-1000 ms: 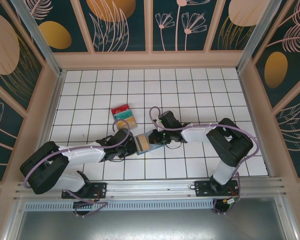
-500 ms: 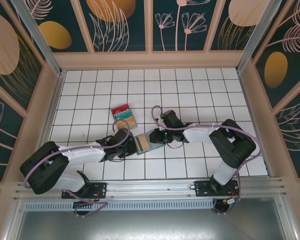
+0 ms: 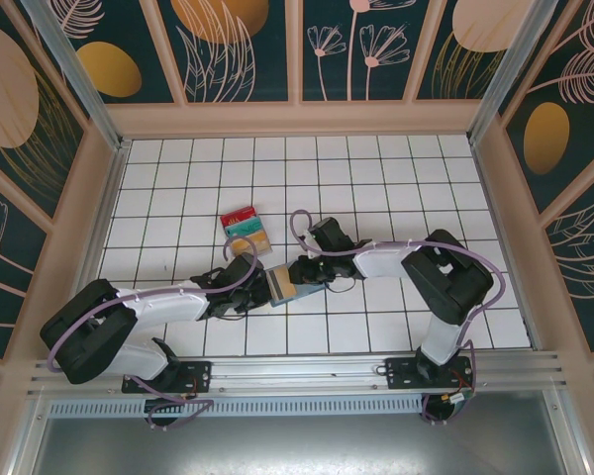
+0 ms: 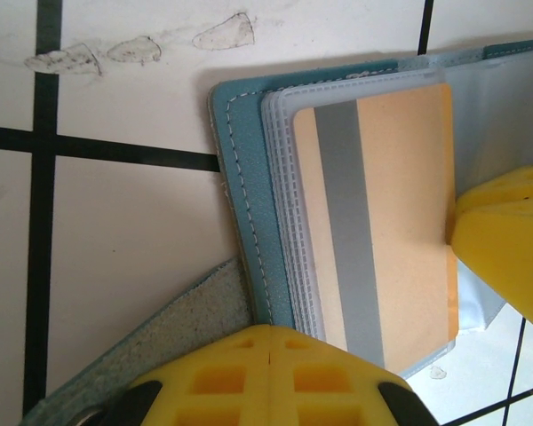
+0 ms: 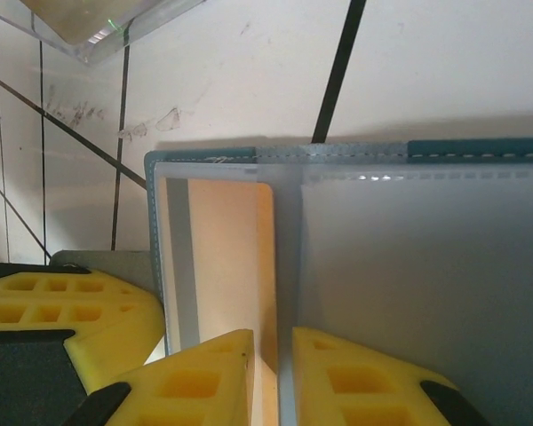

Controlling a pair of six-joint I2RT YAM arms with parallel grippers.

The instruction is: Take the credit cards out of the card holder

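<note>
The slate-blue card holder (image 3: pixel 282 285) lies open on the tiles between my two grippers. A tan card (image 4: pixel 400 195) with a grey stripe sits in its clear sleeve. My left gripper (image 4: pixel 271 330) is shut, its tips pressed against the lower edge of the holder's cover (image 4: pixel 249 177). The cover's edge is pinched between those tips. My right gripper (image 5: pixel 274 342) stands a narrow gap apart, and the right edge of the tan card (image 5: pixel 226 257) runs into that gap. One right finger (image 4: pixel 506 257) touches the card's edge. Red (image 3: pixel 240 216), teal (image 3: pixel 246 229) and tan (image 3: pixel 253 241) cards lie in a clear plastic tray behind the holder.
The white tiled floor (image 3: pixel 376 178) is walled by tan panels on three sides. A metal rail (image 3: pixel 297 371) with both arm bases runs along the near edge. The cards in the tray lie about one tile behind my left gripper (image 3: pixel 257 287).
My right gripper's jaws have parted slightly and its arm has shifted a little to the left. The left gripper and the holder have stayed in place.
</note>
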